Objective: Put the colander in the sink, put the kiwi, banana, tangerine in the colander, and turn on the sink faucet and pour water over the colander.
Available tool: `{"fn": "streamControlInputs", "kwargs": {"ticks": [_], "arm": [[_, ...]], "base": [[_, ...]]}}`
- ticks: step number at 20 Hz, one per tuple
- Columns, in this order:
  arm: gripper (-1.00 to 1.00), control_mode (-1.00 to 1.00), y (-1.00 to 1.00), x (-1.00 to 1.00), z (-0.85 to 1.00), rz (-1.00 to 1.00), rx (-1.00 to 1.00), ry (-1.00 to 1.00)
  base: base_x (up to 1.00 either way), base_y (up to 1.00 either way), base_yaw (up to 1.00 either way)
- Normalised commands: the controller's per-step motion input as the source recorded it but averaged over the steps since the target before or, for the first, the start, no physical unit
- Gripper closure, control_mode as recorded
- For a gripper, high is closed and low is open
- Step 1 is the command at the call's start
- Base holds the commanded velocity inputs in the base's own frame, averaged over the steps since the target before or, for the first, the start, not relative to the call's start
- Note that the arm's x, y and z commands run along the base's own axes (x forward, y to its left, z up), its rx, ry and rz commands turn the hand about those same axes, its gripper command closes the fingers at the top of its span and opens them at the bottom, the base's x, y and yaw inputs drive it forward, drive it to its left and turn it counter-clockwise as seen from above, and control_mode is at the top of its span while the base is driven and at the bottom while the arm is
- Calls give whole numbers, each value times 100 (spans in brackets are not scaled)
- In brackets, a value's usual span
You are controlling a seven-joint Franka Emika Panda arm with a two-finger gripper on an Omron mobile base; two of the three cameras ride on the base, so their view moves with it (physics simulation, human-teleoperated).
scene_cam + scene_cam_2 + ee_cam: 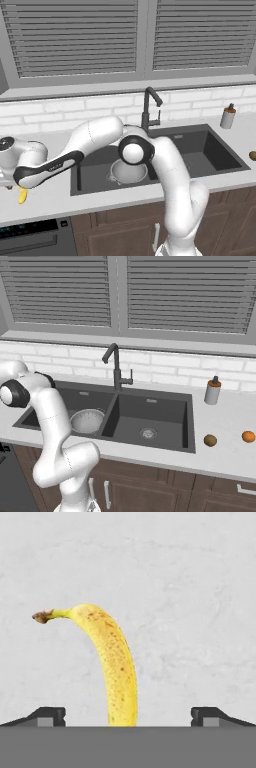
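The yellow banana lies on the pale counter left of the sink, its stem pointing away in the hand view. My gripper hangs just above it, open, with one fingertip far out on each side of the fruit. In the left base view the banana peeks out below my hand at the far left. The silver colander sits in the left basin of the dark sink. The brown kiwi and the orange tangerine rest on the counter right of the sink. The dark faucet stands behind the basins.
A soap bottle with an orange top stands on the counter behind the sink's right corner. A white tiled wall and shuttered windows run behind the counter. My arm stretches across the left basin toward the left counter.
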Motion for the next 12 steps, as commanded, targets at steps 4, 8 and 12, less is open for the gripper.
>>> {"fn": "streamControlInputs", "kwargs": {"ticks": [4, 8, 12], "arm": [[-100, -100, -1, 8, -30, 6, 0, -8], [-100, -100, -18, 9, -32, 5, 0, -8], [-100, -100, -15, 18, -30, 5, 0, -5]], "base": [[0, 0, 0], [0, 0, 0], [0, 0, 0]]}}
